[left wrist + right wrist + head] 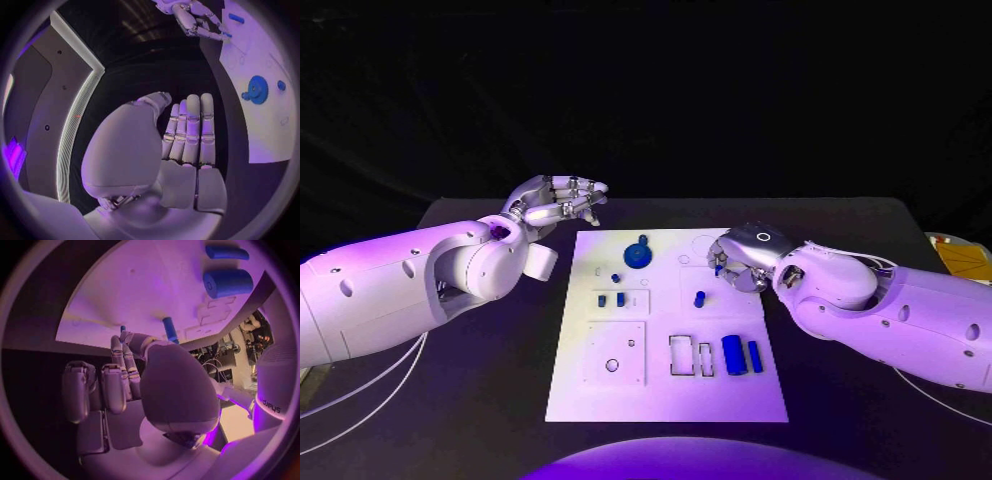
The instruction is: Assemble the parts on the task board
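The white task board (668, 385) lies in the middle of the table. A blue gear (638, 253) sits near its far edge and also appears in the left wrist view (256, 90). My right hand (740, 262) hovers low over the board's far right part. Its thumb and fingertips (125, 342) close on a small blue part (123, 329). A blue peg (700, 297) stands just in front of it. Two blue cylinders (734, 355) lie near the right edge. My left hand (563, 203) is raised off the board's far left corner, its fingers (190, 130) straight and holding nothing.
Small blue pieces (610, 299) stand in the board's left middle. Rectangular recesses (682, 355) sit beside the cylinders. A yellowish object (963, 258) lies at the table's right edge. White cables (372, 390) hang at the near left.
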You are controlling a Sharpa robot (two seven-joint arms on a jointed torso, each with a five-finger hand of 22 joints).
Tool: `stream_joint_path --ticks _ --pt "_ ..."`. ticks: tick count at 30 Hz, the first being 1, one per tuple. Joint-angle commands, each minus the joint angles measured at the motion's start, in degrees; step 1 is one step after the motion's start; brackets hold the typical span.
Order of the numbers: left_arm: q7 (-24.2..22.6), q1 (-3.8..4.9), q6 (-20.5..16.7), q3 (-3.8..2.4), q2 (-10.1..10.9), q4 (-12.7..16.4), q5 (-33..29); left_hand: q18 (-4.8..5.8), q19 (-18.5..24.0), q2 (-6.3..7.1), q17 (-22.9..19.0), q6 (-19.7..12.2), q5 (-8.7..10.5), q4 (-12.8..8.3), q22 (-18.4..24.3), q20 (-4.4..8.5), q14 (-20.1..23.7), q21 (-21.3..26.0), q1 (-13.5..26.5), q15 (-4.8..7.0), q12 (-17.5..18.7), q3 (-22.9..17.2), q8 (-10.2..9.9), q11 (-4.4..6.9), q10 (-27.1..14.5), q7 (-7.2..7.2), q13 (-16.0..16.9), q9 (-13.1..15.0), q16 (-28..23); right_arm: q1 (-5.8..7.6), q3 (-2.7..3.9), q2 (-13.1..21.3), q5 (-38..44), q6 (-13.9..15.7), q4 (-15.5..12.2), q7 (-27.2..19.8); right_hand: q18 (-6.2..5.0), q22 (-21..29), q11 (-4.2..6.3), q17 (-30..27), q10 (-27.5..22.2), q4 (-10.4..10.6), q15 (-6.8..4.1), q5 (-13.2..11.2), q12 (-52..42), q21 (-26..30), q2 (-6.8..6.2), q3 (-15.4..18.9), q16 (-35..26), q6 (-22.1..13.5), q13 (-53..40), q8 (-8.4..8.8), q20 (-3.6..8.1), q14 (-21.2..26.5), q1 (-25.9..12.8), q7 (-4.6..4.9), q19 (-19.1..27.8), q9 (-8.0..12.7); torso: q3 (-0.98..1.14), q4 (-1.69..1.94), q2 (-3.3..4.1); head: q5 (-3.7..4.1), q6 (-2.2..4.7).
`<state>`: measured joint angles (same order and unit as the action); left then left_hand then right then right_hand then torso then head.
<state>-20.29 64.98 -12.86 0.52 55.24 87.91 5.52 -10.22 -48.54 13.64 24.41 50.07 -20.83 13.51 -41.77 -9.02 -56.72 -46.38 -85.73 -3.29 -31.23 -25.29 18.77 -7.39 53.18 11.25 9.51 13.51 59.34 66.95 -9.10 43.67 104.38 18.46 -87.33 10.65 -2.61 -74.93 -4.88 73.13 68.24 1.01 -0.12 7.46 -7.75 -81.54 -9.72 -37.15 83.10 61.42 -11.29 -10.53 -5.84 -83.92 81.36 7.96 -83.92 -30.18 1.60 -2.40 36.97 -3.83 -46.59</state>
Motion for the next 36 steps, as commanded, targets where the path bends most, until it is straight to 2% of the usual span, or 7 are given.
stream_joint_path --ticks 1,6,11,17,26,30,36 --pt "0.01 0.08 1.11 -0.06 -0.03 -0.06 -0.36 -0.19 -0.34 -0.15 -0.10 -0.63 -0.06 -0.15 0.09 -0.07 0.32 0.27 -0.24 -0.18 -0.17 0.24 -0.30 -0.06 -0.53 0.06 0.07 -0.07 -0.41 0.41 0.15 0.43 0.42 2.25 -0.81 0.62 0.73 -11.43 0.81 -0.04 1.26 -0.06 -0.23 0.08 -0.08 -0.50 0.41 -0.38 0.05 0.29 0.01 -0.10 0.30 -2.67 -0.16 0.10 -2.04 -0.03 -0.02 -0.09 0.00 -0.08 0.05" --pt "0.15 0.08 1.25 -0.06 -0.03 -0.19 -0.36 -0.18 -0.33 -0.14 -0.13 -0.79 -0.07 -0.15 0.13 -0.10 0.37 0.34 -0.20 -0.24 -0.18 0.28 -0.36 -0.13 -0.74 0.13 0.06 -0.10 -0.44 1.14 0.43 1.61 -0.37 2.72 -2.70 0.68 0.73 -11.44 0.80 -0.08 1.30 -0.13 -0.22 -0.02 0.00 -0.50 0.35 -0.41 0.03 0.32 0.04 -0.12 0.29 -2.67 -0.44 0.11 -2.03 -0.06 0.00 -0.07 0.04 -0.06 0.11" --pt "0.25 0.07 1.41 -0.06 -0.09 -0.30 -0.39 -0.17 -0.32 -0.13 -0.14 -0.87 -0.07 -0.15 0.14 -0.12 0.40 0.38 -0.18 -0.27 -0.19 0.30 -0.39 -0.16 -0.85 0.17 0.05 -0.12 -0.45 1.87 0.68 3.01 -2.00 2.81 -6.49 0.72 0.75 -11.51 0.80 -0.08 1.39 -0.24 -0.21 -0.20 0.10 -0.60 0.28 -0.42 0.03 0.38 0.07 -0.16 0.27 -2.67 -0.83 0.11 -2.08 -0.11 -0.01 -0.04 0.08 -0.30 0.01" --pt "0.24 0.07 1.55 -0.05 -0.45 -0.53 -0.63 -0.17 -0.32 -0.13 -0.16 -0.96 -0.07 -0.15 0.16 -0.14 0.42 0.42 -0.16 -0.29 -0.21 0.32 -0.42 -0.20 -0.95 0.21 0.05 -0.13 -0.47 1.50 0.75 2.16 -2.67 3.14 -10.81 0.59 0.75 -11.51 0.80 -0.08 1.39 -0.24 -0.21 -0.20 0.10 -0.60 0.28 -0.42 0.03 0.38 0.07 -0.16 0.27 -2.67 -0.83 0.11 -2.08 -0.11 0.09 -0.07 0.06 -1.24 -0.15" --pt "0.09 0.06 1.60 -0.05 -1.36 -0.87 -0.85 -0.16 -0.31 -0.15 -0.16 -1.01 -0.08 -0.15 0.18 -0.15 0.44 0.45 -0.15 -0.32 -0.23 0.33 -0.43 -0.22 -1.01 0.24 0.06 -0.14 -0.47 -1.44 0.63 -1.97 -1.67 3.66 -13.49 0.12 0.72 -11.45 0.79 -0.23 1.39 -0.27 -0.20 -0.23 0.16 -0.46 0.29 -0.44 -0.02 0.37 0.09 -0.16 0.26 -2.65 -0.97 0.11 -2.00 -0.12 -0.05 -0.01 0.03 -2.89 -0.57" --pt "-0.05 0.06 1.64 -0.05 -1.91 -0.97 -1.04 -0.16 -0.31 -0.15 -0.17 -1.04 -0.08 -0.14 0.19 -0.16 0.46 0.47 -0.13 -0.33 -0.25 0.35 -0.44 -0.24 -1.05 0.25 0.06 -0.15 -0.48 -3.64 0.46 -4.39 -1.43 3.84 -12.89 -0.18 0.72 -11.45 0.79 -0.23 1.39 -0.27 -0.20 -0.23 0.16 -0.46 0.29 -0.44 -0.02 0.37 0.09 -0.16 0.26 -2.65 -0.97 0.11 -2.00 -0.12 -0.13 0.16 0.08 -3.38 -0.72" --pt "-0.06 0.07 1.59 -0.05 -2.70 -1.09 -1.13 -0.16 -0.30 -0.16 -0.18 -1.06 -0.07 -0.13 0.19 -0.17 0.47 0.49 -0.11 -0.35 -0.27 0.36 -0.44 -0.25 -1.07 0.26 0.06 -0.15 -0.48 -6.46 0.19 -7.46 -1.29 4.08 -10.86 -0.55 0.71 -11.43 0.79 -0.27 1.38 -0.30 -0.20 -0.22 0.20 -0.41 0.33 -0.47 -0.04 0.35 0.11 -0.15 0.26 -2.64 -1.02 0.12 -1.98 -0.13 -0.10 0.12 0.13 -4.47 -1.16"
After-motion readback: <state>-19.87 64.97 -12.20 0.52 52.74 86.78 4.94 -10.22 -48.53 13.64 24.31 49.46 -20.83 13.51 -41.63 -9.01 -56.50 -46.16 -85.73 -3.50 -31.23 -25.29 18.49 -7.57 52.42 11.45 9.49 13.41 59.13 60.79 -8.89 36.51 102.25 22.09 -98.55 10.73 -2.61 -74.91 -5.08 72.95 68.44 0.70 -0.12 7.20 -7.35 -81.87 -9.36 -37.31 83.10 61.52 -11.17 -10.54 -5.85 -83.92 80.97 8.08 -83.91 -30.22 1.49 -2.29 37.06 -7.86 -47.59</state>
